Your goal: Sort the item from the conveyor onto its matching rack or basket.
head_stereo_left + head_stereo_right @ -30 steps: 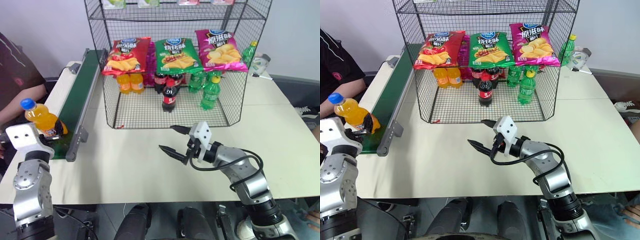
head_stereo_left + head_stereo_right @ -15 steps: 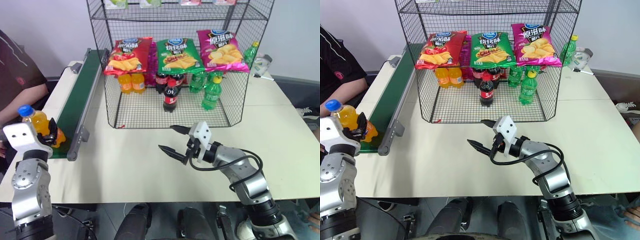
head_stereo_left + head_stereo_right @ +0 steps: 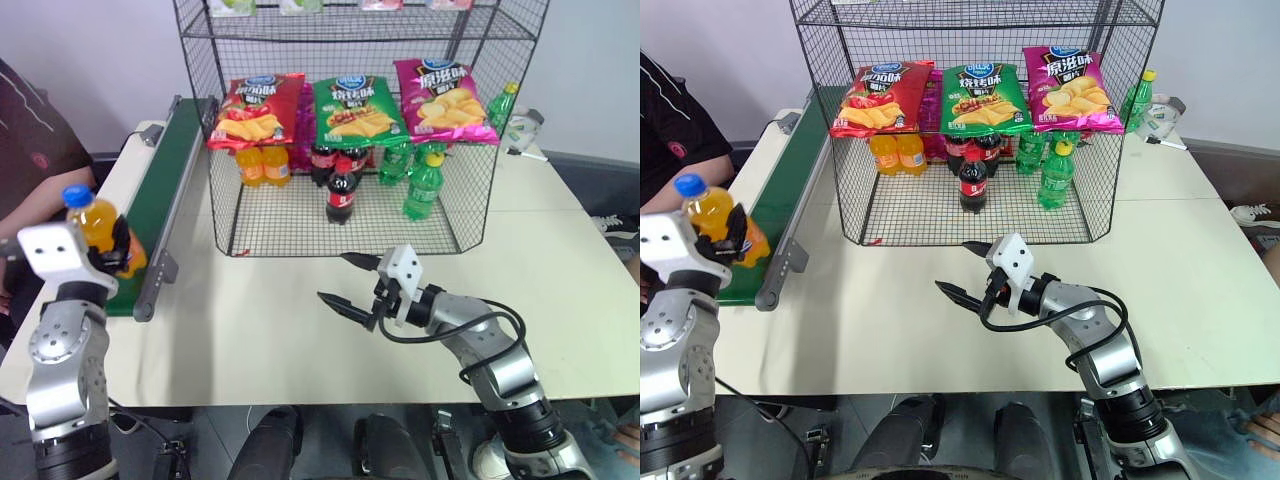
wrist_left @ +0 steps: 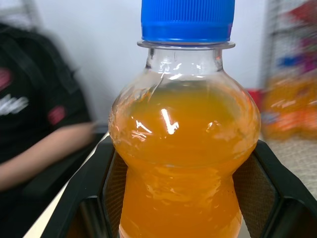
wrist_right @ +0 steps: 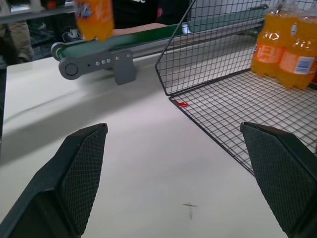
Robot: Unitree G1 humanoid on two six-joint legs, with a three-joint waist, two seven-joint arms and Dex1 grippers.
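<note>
Having just clamped my left end effector on the orange soda bottle, I am lifting it clear of the conveyor for transfer to the rack.

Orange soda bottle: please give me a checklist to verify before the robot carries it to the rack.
1. Left tool shut on the orange soda bottle: ok, fingers press on both sides of its body.
2. Bottle clear of the conveyor: ok, the right wrist view shows it above the belt.
3. Blue cap closed: ok.
4. Matching group in the rack: ok, two orange bottles stand at its back left.
5. Free floor space beside them: ok, the mesh in front is bare.
6. Right tool out of the path: cannot tell; it is open, over the table before the rack front.
</note>
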